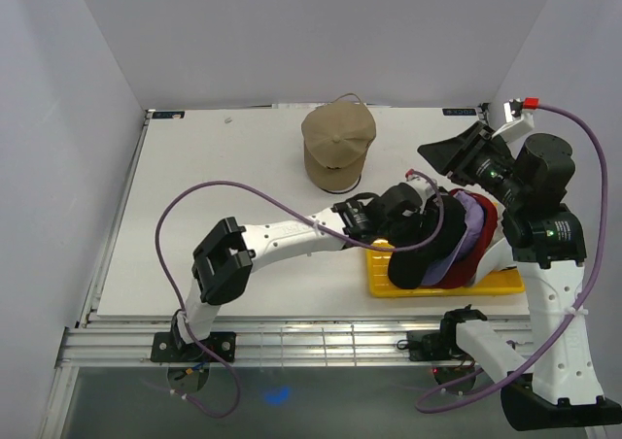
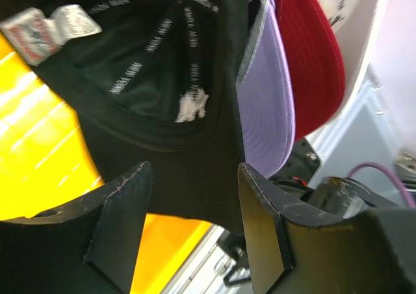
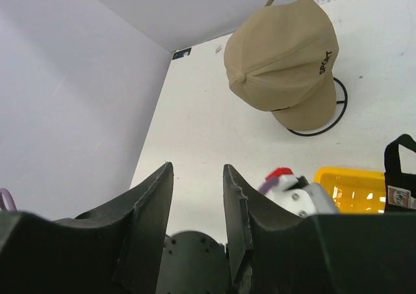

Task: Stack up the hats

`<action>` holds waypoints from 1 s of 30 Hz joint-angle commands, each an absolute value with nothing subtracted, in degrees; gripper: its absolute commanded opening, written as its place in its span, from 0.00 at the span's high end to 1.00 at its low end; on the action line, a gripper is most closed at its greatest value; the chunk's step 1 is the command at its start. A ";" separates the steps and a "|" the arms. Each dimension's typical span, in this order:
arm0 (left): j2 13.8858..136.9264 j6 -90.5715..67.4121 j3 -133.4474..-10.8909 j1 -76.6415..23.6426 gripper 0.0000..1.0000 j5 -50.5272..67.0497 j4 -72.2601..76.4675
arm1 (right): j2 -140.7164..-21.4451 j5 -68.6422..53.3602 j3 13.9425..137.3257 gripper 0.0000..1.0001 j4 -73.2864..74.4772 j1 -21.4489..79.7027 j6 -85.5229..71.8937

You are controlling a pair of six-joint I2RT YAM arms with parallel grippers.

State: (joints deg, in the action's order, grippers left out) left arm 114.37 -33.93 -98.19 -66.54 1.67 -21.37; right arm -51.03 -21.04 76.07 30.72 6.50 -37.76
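The black cap lies on top of a stack with the lavender cap and the red cap in the yellow tray. My left gripper is at the stack's left side. In the left wrist view my left gripper is open and the black cap's brim lies between the fingers, beside the lavender cap, the red cap and the white cap. The tan cap sits on the wire stand. My right gripper is raised, open and empty; the right wrist view shows the tan cap ahead.
The black wire stand under the tan cap stands at the back middle of the white table. The yellow tray is near the table's front right edge. Grey walls close in the left, back and right sides.
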 commanded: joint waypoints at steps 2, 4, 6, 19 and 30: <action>116.71 -31.38 -103.71 -69.78 0.34 -5.27 -26.28 | -50.01 -20.13 77.43 0.57 31.29 6.50 -36.12; 117.59 -31.55 -104.41 -70.40 0.34 -5.97 -26.46 | -49.83 -20.21 77.26 0.57 31.29 6.50 -35.95; 118.56 -31.64 -104.59 -70.66 0.35 -6.33 -26.72 | -49.75 -20.21 77.08 0.57 31.29 6.50 -35.77; 113.38 -32.70 -102.48 -71.28 0.32 -9.93 -25.93 | -50.36 -21.09 77.52 0.56 31.20 6.50 -35.33; 105.82 -32.26 -96.68 -72.16 0.31 -10.55 -19.78 | -51.06 -21.53 80.15 0.56 31.29 6.50 -36.30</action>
